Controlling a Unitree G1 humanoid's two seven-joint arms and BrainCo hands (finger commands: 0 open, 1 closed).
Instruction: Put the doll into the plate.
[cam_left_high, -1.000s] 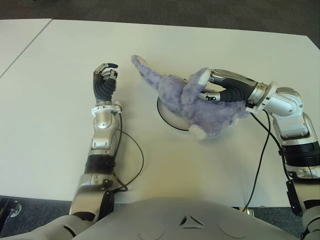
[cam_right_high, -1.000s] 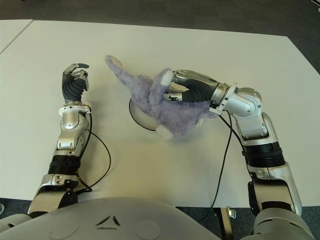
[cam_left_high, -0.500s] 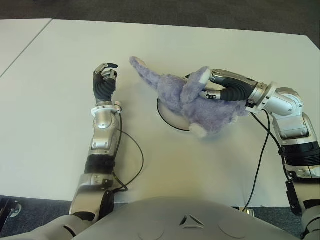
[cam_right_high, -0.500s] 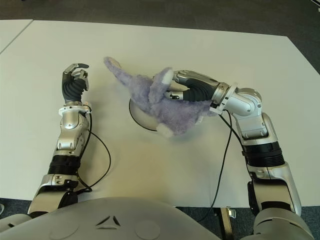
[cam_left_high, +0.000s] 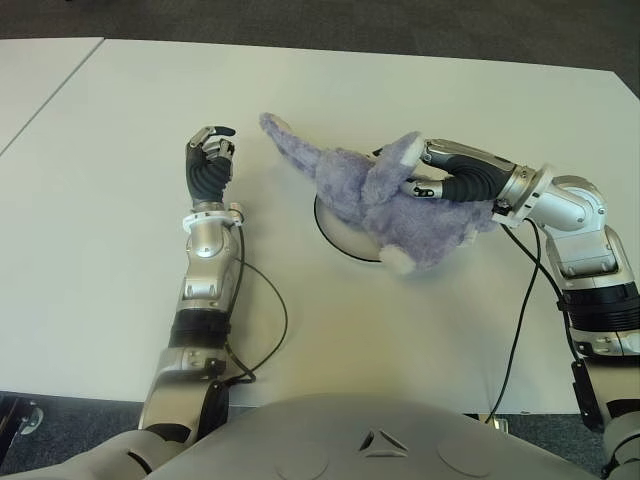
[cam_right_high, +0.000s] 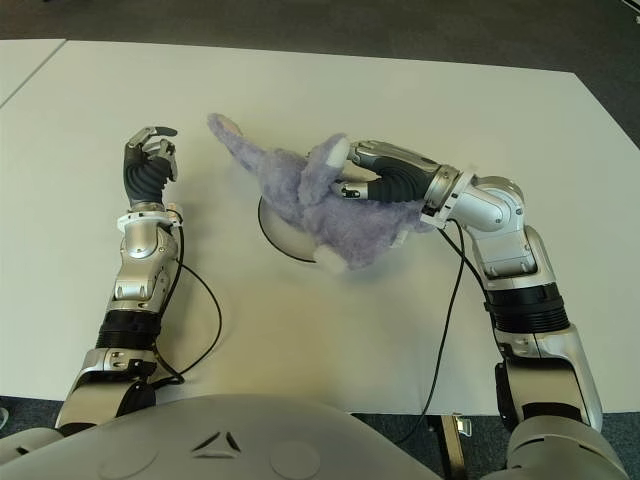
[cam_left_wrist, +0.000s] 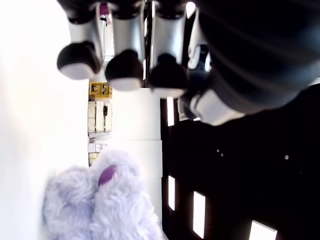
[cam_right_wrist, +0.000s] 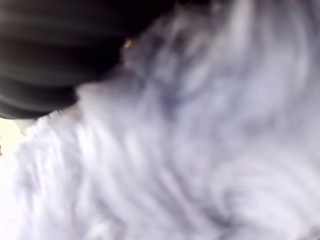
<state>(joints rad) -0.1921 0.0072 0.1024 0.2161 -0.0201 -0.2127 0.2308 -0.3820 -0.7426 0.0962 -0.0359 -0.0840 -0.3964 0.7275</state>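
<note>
While the right robot hand is gripping the purple doll, its fingers clamped on the plush body, the doll is lying across the white plate, one long limb trailing out over the bench. The placing seems nearly done; letting go is what remains. The left robot hand is showing left of the doll, fingers curled, holding nothing. The doll is covering much of the plate.

Even, bright overhead light fell on the pale tabletop, leaving only faint, soft shadows. Both eye views were sharp. In the left wrist view the tabletop was blown out to white glare against dark surroundings. The right wrist view was a close, unfocused blur of fur.
</note>
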